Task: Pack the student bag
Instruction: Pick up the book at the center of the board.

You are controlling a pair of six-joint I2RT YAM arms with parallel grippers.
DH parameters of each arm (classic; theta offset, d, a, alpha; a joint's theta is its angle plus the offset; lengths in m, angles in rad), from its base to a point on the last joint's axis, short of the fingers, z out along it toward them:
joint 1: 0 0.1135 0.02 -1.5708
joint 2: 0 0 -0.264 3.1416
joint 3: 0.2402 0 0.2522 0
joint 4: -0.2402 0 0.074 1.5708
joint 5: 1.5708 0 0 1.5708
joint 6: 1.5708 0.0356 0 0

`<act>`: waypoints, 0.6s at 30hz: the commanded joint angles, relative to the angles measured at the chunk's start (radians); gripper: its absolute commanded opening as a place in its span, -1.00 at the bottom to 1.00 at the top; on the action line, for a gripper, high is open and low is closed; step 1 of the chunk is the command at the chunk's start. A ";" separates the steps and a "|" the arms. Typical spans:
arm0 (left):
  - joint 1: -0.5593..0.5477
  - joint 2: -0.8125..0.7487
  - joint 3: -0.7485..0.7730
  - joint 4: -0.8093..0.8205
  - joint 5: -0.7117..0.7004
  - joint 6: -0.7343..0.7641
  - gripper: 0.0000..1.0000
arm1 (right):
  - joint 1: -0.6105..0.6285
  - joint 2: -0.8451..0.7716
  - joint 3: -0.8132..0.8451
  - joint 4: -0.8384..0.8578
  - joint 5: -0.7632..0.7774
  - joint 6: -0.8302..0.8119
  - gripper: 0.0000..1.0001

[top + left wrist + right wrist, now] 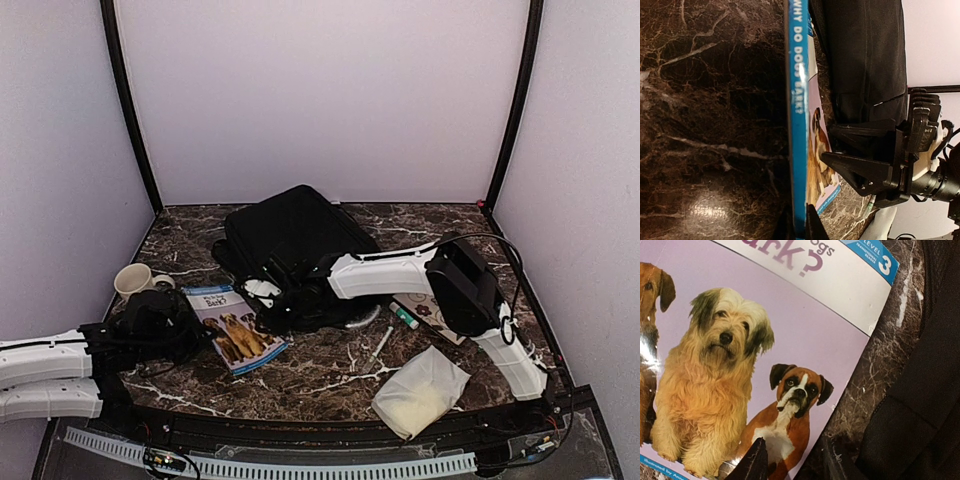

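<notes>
The student bag [290, 240] lies flat at the table's middle back, black and soft. In front of it on the left lies a children's book [237, 331] with dogs on its cover. My left gripper [196, 322] is shut on the book's blue spine [799, 125], which runs up between its fingertips [800, 225]. My right gripper [268, 303] hovers open over the book's far edge, next to the bag. One of its fingers [755, 460] is above the boxer dog on the cover [740, 340], the other above the marble beside the bag [920, 415]. In the left wrist view the right gripper [840, 155] hangs just beyond the book.
A cream mug [135, 280] stands at the left beside my left arm. To the right lie a green-tipped marker [405, 318], a thin pen [382, 343], a patterned card [428, 318] under the right arm, and a white pouch [420, 390] near the front edge.
</notes>
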 commanded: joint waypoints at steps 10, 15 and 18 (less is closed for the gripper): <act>-0.005 -0.069 0.337 -0.376 -0.003 0.228 -1.00 | -0.108 -0.375 -0.348 -0.243 -0.273 -0.139 0.07; -0.005 -0.013 0.545 -0.470 0.074 0.398 -1.00 | -0.186 -0.574 -0.474 -0.201 -0.452 -0.209 0.21; -0.006 0.039 0.630 -0.430 0.164 0.511 -1.00 | -0.234 -0.655 -0.473 -0.187 -0.558 -0.198 0.26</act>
